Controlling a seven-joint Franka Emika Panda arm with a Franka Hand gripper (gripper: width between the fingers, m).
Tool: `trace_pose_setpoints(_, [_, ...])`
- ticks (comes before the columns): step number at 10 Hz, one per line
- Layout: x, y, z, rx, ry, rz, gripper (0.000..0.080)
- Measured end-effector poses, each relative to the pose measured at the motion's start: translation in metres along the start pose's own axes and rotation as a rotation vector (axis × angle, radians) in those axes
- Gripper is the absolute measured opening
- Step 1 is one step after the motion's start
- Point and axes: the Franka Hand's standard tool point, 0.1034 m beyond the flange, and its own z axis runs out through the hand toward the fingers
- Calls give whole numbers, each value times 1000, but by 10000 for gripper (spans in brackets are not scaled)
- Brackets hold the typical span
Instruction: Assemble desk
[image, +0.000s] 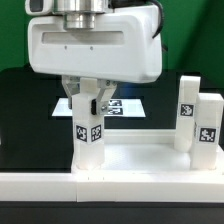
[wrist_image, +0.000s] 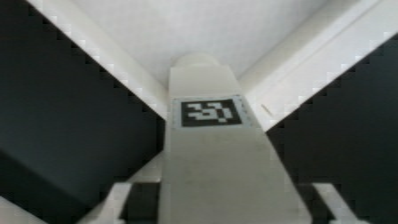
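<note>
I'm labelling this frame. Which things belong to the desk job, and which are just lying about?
Job:
desk slab
leg in the pincer, pincer shut on it
two upright legs

Lying about:
marker board
white border rail

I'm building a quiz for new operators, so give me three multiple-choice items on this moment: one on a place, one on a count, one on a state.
1. Where is the leg held by the gripper?
A. At the slab's corner on the exterior view's left
B. Lying on the marker board
C. Beside the two legs on the exterior view's right

2. How many legs stand upright on the exterior view's right?
A. None
B. Two
C. Four

3. How do the jaws stand?
A. Wide open over bare table
B. Shut on nothing
C. Shut on a leg

Key: 1 A, the held leg stands upright at the near left corner of the slab. 2 B, one leg and another leg stand there. 3 C, the gripper clamps the tagged leg, as the wrist view confirms.
</note>
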Motion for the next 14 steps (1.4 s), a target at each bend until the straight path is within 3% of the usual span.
trace_pose_setpoints(2, [1, 2, 0, -2, -1, 132, 291])
trace_pose_setpoints(6, [-2, -1, 1, -46, -36, 824, 292])
trace_pose_setpoints(9, [-4, -2, 1, -47, -11, 1156, 308])
trace_pose_setpoints(11, [-5, 1, 0, -60, -6, 1173, 312])
trace_pose_setpoints(13, [-6, 7, 0, -93, 4, 1208, 314])
trace_pose_setpoints(14, [-6, 7, 0, -92, 3, 1200, 320])
